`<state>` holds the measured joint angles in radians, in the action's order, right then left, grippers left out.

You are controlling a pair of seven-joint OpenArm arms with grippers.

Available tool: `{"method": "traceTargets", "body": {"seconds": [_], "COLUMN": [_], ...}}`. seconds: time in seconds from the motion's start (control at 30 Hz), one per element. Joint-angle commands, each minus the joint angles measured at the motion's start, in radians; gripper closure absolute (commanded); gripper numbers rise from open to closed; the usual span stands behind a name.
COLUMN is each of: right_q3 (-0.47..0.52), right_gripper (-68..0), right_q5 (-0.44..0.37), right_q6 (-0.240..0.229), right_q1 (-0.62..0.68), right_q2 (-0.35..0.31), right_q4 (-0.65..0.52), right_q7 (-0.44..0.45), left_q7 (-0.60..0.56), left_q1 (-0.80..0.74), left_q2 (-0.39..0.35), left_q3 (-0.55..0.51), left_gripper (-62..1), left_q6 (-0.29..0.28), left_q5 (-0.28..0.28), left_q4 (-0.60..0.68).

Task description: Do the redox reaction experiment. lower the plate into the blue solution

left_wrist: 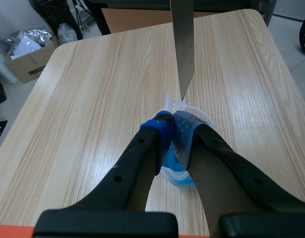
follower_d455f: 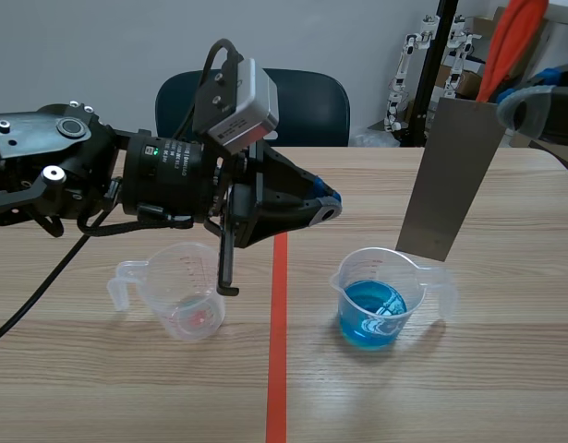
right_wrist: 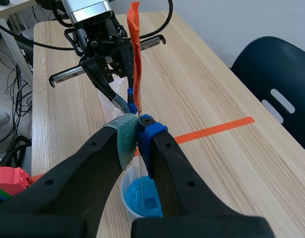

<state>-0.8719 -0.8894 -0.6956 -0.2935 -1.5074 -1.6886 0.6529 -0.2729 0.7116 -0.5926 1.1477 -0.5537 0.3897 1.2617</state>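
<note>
"On the desk (follower_d455f: 505, 369), where is the flat grey metal plate (follower_d455f: 450, 175)?"
"It hangs upright over the clear plastic beaker with blue solution (follower_d455f: 374, 314), to the right of the orange tape line (follower_d455f: 278, 351). Its lower edge is at the beaker's far rim, above the liquid."
"Who holds it?"
"The right claw (right_wrist: 138, 124); both pads are pressed on the plate's top part."
"And the left claw (follower_d455f: 328, 207)?"
"It is closed on nothing, the fingers meet. It floats above the desk between the blue beaker and a second clear beaker (follower_d455f: 182, 300), which has a little reddish trace on its bottom."
</note>
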Motion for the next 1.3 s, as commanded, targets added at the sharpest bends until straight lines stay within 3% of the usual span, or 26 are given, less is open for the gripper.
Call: {"method": "traceTargets", "body": {"seconds": [0.0,1.03,1.27], "right_q3": [0.011,0.011,0.011], "right_gripper": [-0.6,-0.6,-0.6], "right_q5": [-0.015,-0.015,-0.014], "right_q6": [0.000,0.000,0.000], "right_q1": [-0.019,-0.019,-0.019], "right_q2": [-0.011,-0.011,-0.010], "right_q4": [-0.007,-0.007,-0.007], "right_q7": [0.023,0.026,0.026], "left_q7": [-0.014,-0.014,-0.068], "left_q1": [0.006,0.006,0.000], "left_q2": [0.002,0.001,-0.081], "left_q3": [-0.002,-0.002,-0.003], "left_gripper": [-2.7,-2.7,-2.7], "left_q6": [0.000,0.000,0.005], "left_q5": [0.010,0.010,0.023], "left_q4": [0.007,0.007,0.007]}}
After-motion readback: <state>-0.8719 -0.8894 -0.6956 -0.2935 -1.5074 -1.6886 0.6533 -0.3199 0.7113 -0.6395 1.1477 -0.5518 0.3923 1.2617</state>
